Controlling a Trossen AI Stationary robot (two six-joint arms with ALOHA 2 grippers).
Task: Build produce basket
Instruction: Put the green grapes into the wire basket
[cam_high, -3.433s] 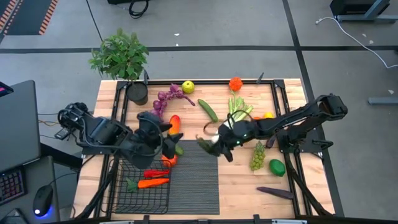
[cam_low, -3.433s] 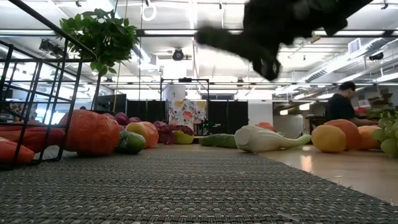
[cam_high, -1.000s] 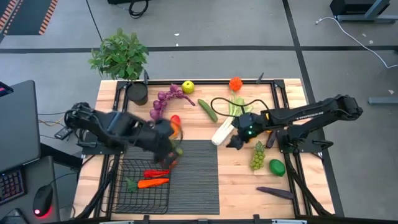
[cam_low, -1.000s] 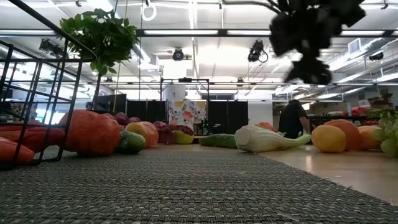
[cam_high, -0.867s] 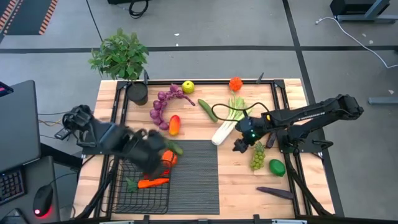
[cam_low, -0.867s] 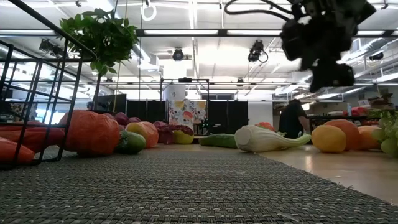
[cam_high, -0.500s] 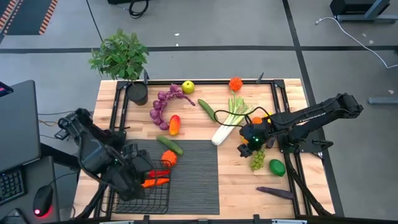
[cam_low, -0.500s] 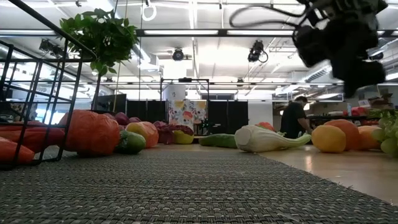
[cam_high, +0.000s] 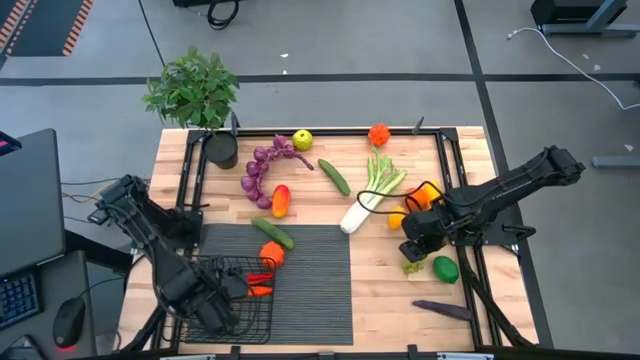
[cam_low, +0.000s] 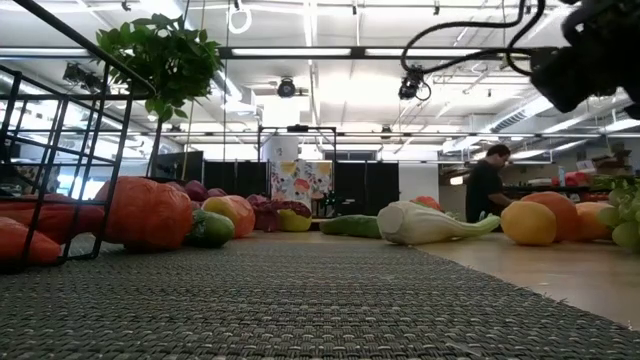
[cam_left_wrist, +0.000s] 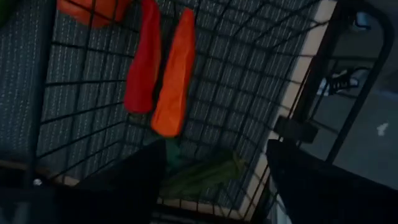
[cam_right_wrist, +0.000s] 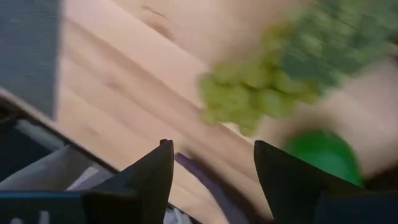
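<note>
The black wire basket (cam_high: 262, 318) stands at the mat's near left corner. In it lie a red pepper (cam_left_wrist: 144, 62), an orange carrot (cam_left_wrist: 174, 78) and a green piece (cam_left_wrist: 202, 174). My left gripper (cam_high: 215, 300) is open over the basket, and the green piece lies ahead between its fingers (cam_left_wrist: 214, 186). My right gripper (cam_high: 414, 243) is open just above the green grapes (cam_high: 412, 264), which also show in the right wrist view (cam_right_wrist: 267, 81). A green lime (cam_high: 446, 268) and an eggplant (cam_high: 442, 309) lie beside the grapes on the table.
A dark ribbed mat (cam_high: 315, 290) holds a cucumber (cam_high: 272, 233) and an orange fruit (cam_high: 271, 254). On the table beyond it lie a leek (cam_high: 368, 195), an orange (cam_high: 398, 216), a second cucumber (cam_high: 334, 177), a string of purple onions (cam_high: 262, 165) and a lemon (cam_high: 301, 140). A potted plant (cam_high: 195, 95) stands at the far left corner.
My left gripper has gone from the middle of the mat's far edge toward the table's near edge and now hangs over the basket. My right gripper has gone from beside the leek toward the table's right and near edges, to above the green grapes.
</note>
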